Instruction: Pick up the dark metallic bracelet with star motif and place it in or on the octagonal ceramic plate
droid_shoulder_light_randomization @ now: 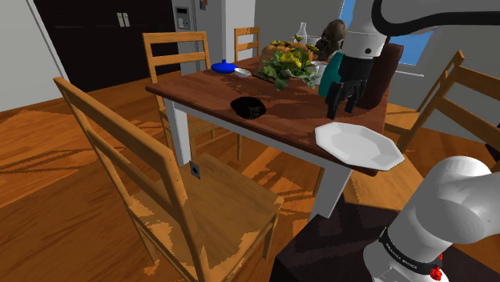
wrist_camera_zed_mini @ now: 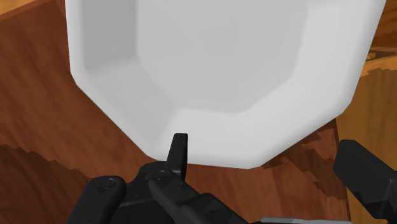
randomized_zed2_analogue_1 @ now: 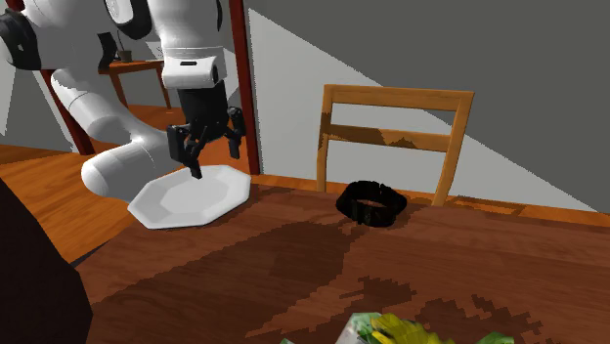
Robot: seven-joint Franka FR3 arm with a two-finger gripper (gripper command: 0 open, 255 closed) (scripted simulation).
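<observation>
We find the gripper (randomized_zed2_analogue_1: 210,158) open and empty above the white plate (randomized_zed2_analogue_1: 186,200) — seemingly not touching it — for the dark bracelet (randomized_zed2_analogue_1: 391,211) lies unpicked on the table (randomized_zed2_analogue_1: 293,264), well apart.

honestly not much to read here. the only lettering i can spot is a thin line of white characters on the black band (droid_shoulder_light_randomization: 400,253) that wraps the white robot arm (droid_shoulder_light_randomization: 457,200), down at the shoulder view's lower right, just above a small red mark (droid_shoulder_light_randomization: 437,274). the characters are too tiny to make out, so i can't tell what word or brand it is. no other text, number or sign can be read in any of the views.
</observation>
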